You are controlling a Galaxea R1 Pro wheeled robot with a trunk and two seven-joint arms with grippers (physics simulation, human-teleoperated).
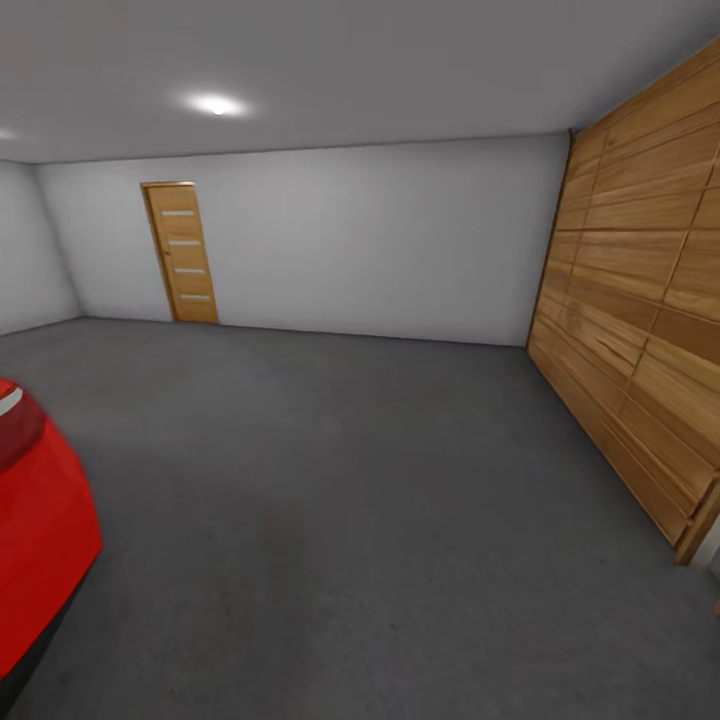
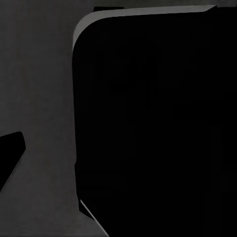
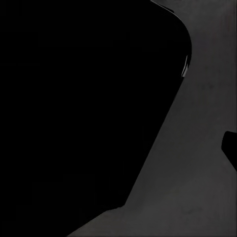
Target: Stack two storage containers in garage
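Note:
I am in the garage, looking across its dark grey floor [image 1: 340,500] toward plain white walls. The two storage containers are out of view. In the left wrist view a large black shape [image 2: 153,128] of the robot stands in front of the grey floor [image 2: 39,89], with a small dark piece [image 2: 11,153] at the picture's edge. In the right wrist view a similar black mass [image 3: 84,113] covers most of the picture beside grey floor [image 3: 197,173]. I cannot tell how the jaws stand.
A red car [image 1: 35,520] stands close at the left. A narrow wooden door [image 1: 182,252] is in the back wall. A wide wooden plank garage door [image 1: 640,300] runs along the right side. Open floor lies ahead.

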